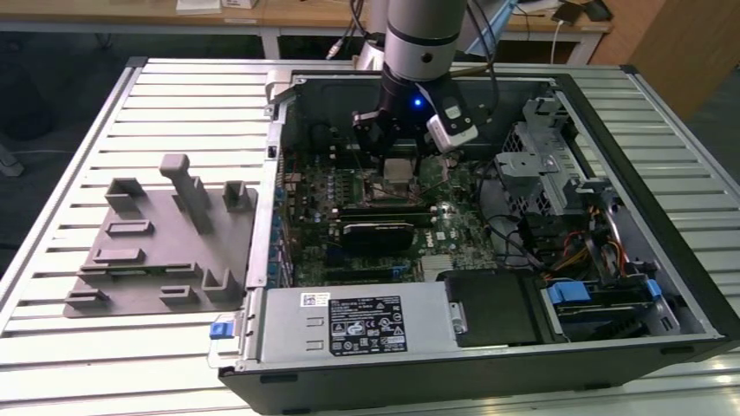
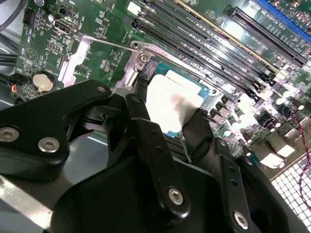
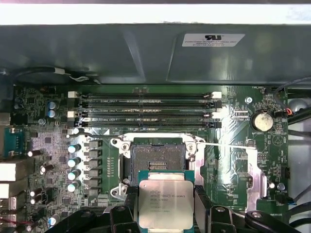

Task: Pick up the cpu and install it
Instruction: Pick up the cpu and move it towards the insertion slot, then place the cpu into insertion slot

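Slatted metal table (image 1: 116, 338), open black PC case (image 1: 694, 286): gripper (image 1: 400, 165) jaws clamp flat silver-topped square cpu (image 3: 162, 204) w/ teal rim, near empty black-framed socket (image 3: 158, 160). Pickup done, install not yet.

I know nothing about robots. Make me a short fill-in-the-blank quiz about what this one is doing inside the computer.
1. The cpu is clamped between the gripper's two black ___.
2. The motherboard socket has no chip in it: it is ___.
3. The grey fixture lies on the exterior view's ___ of the computer case.

Missing words: fingers; empty; left.
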Controlling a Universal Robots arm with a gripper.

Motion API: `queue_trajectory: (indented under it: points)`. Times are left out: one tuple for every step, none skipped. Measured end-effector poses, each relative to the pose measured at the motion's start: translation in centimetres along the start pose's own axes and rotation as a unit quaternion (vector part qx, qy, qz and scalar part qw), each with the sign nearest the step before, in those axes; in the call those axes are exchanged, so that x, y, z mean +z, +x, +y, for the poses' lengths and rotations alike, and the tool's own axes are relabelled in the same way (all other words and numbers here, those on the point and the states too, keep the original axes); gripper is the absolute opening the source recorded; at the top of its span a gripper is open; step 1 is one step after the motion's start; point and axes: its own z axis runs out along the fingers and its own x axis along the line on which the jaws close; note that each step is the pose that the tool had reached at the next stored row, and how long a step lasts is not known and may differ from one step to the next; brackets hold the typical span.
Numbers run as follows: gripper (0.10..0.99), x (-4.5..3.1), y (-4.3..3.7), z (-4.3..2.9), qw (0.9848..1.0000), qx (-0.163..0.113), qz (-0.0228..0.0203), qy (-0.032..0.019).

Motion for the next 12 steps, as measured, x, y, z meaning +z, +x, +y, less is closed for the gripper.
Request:
queue_trajectory:
  points:
    - [0.541, 0.02, 0.0, 0.0, 1.0, 0.0, 0.0, 0.0]
    - [0.541, 0.03, 0.0, 0.01, 1.0, 0.0, 0.0, 0.0]
    - [0.541, 0.03, 0.0, 0.01, 1.0, 0.0, 0.0, 0.0]
    - [0.541, 0.03, 0.0, 0.01, 1.0, 0.0, 0.0, 0.0]
    - [0.541, 0.04, 0.0, 0.01, 1.0, 0.0, 0.0, 0.0]
    - [0.541, 0.04, 0.0, 0.01, 1.0, 0.0, 0.0, 0.0]
    - [0.541, 0.04, 0.0, 0.01, 1.0, 0.0, 0.0, 0.0]
    - [0.541, 0.04, 0.0, 0.01, 1.0, 0.0, 0.0, 0.0]
    - [0.541, 0.04, 0.0, 0.01, 1.0, 0.0, 0.0, 0.0]
    - [0.541, 0.04, 0.0, 0.01, 1.0, 0.0, 0.0, 0.0]
    - [0.541, 0.04, 0.0, 0.01, 1.0, 0.0, 0.0, 0.0]
    - [0.541, 0.05, 0.0, 0.01, 1.0, 0.0, 0.0, 0.0]
